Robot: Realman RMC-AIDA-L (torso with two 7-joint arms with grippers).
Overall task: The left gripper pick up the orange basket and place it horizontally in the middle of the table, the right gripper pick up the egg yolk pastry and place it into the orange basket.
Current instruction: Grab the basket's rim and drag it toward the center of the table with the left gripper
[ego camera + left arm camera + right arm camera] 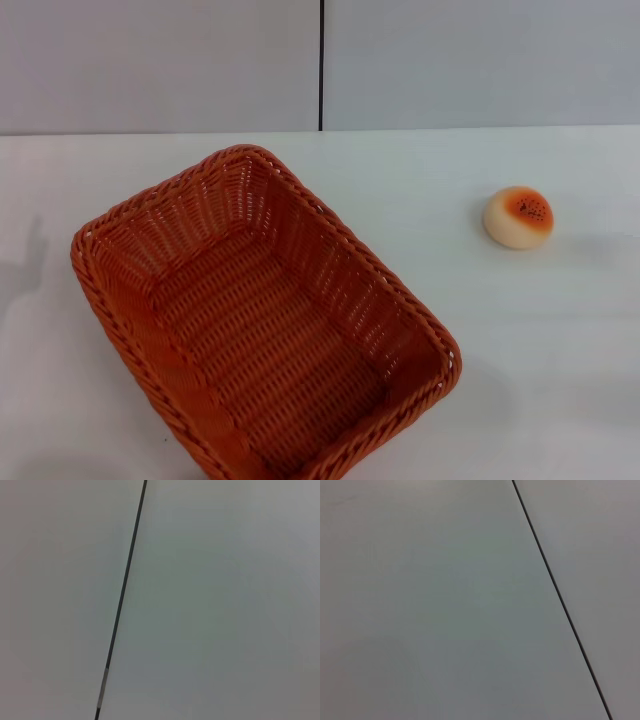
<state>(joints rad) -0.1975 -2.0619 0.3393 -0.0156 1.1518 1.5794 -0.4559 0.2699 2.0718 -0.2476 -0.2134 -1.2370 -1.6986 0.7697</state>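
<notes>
Nothing has been started, judging by the layout. The table (560,380) is seen with the basket (262,320) lying at its near left, skewed, its long axis running from far left to near right, mouth up. It is yet to be set square in the middle. The pastry (518,217) sits browned top up, well apart at the far right, unpicked. Neither gripper is in view, so their fingers cannot be judged; only a seamed wall is shown by the wrist cameras.

- You are looking at the orange basket (265,325) sitting upright and empty on the white desk (520,360), turned diagonally, toward your left and near side.
- You are seeing the egg yolk pastry (518,217) resting seeded top up, well apart on the right.
</notes>
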